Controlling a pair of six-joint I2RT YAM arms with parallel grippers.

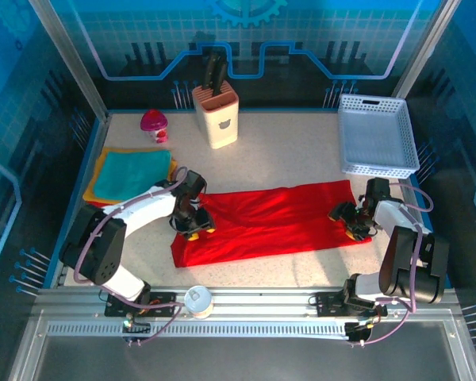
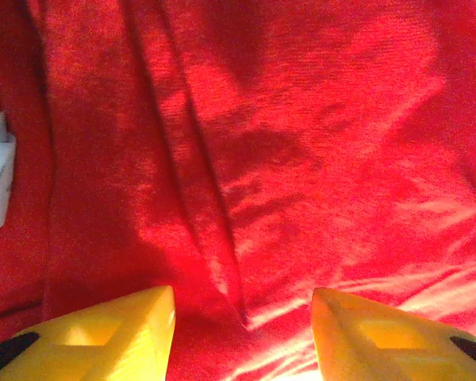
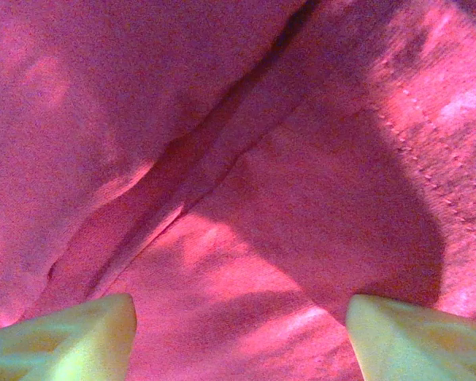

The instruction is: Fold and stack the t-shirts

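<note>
The red shirt (image 1: 270, 218) lies as a long flat band across the middle of the table (image 1: 301, 159), folded lengthwise. The left gripper (image 1: 194, 230) hangs over its left end. In the left wrist view the left gripper (image 2: 244, 300) has its yellow fingers (image 2: 127, 325) apart above creased cloth, with nothing pinched between them. The right gripper (image 1: 351, 226) sits at the shirt's right end. Its own view shows the right gripper (image 3: 242, 309) spread wide over a fold line, holding nothing. A folded teal shirt (image 1: 133, 175) tops orange (image 1: 101, 163) and yellow (image 1: 91, 194) ones at the table's left. A white basket (image 1: 377, 135) stands at the back right.
</note>
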